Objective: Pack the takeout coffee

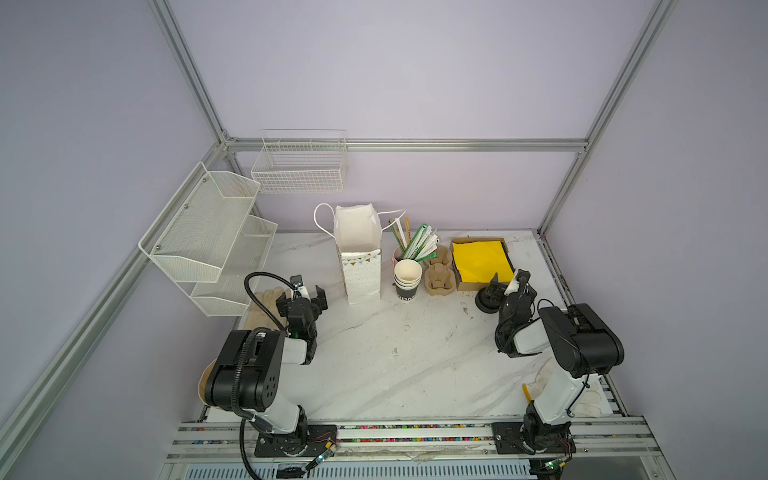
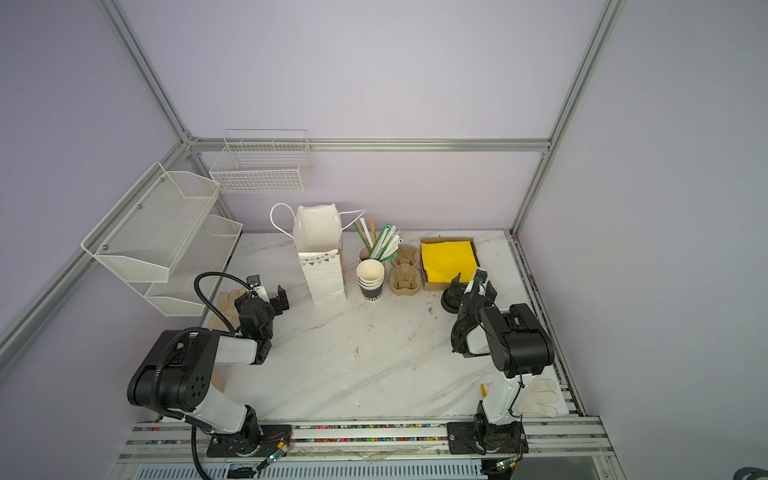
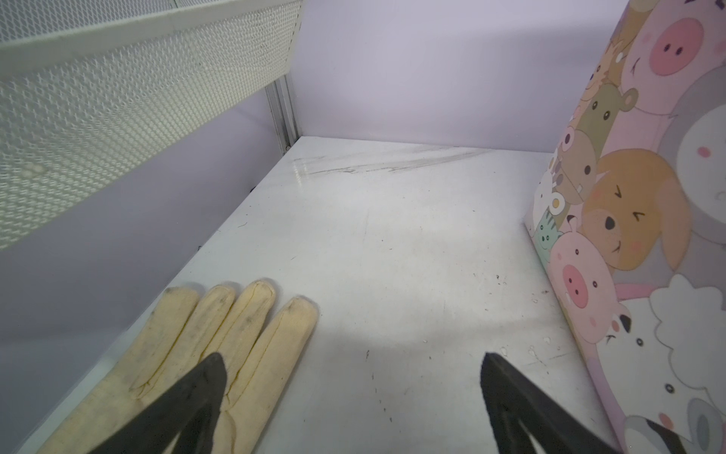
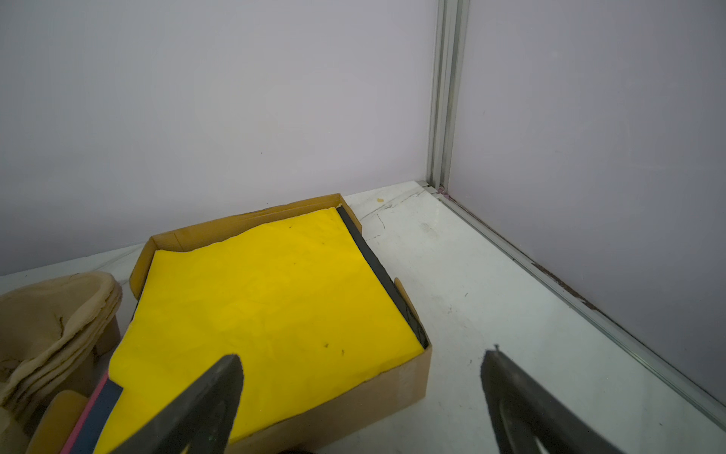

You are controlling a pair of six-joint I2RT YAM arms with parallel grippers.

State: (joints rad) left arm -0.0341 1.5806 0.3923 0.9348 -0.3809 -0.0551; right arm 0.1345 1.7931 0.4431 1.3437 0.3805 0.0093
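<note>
Two grippers are seen with jaws spread wide and nothing between them. The left gripper [image 1: 302,296] is held above the white marble-patterned tabletop [image 1: 395,353], near a cream fabric glove [image 3: 220,334]. The right gripper [image 1: 509,280] is poised over the near edge of a shallow cardboard box of yellow paper napkins [image 1: 482,259].

No cup standing alone is made out. The takeout coffee is judged to be the uppermost paper cup [image 1: 407,271], cream-white inside and black-walled. It is nested on a short stack of like cups [image 1: 406,293], between the tall white paper bag with cord handles [image 1: 360,274] and the brown moulded-pulp cup carriers [image 1: 436,276]. A dark round object [image 1: 484,306] below the right gripper is partly hidden and cannot be identified.

The task is judged to be at its opening step, with nothing packed so far as can be seen; the bag is stood upright with its mouth open. For the next move, a reach to the stack is called for. The top cup's rim should be pinched and lifted straight up, so that the cups beneath are not dragged along and the straw-filled cup [image 1: 398,252] just behind is not knocked
</note>
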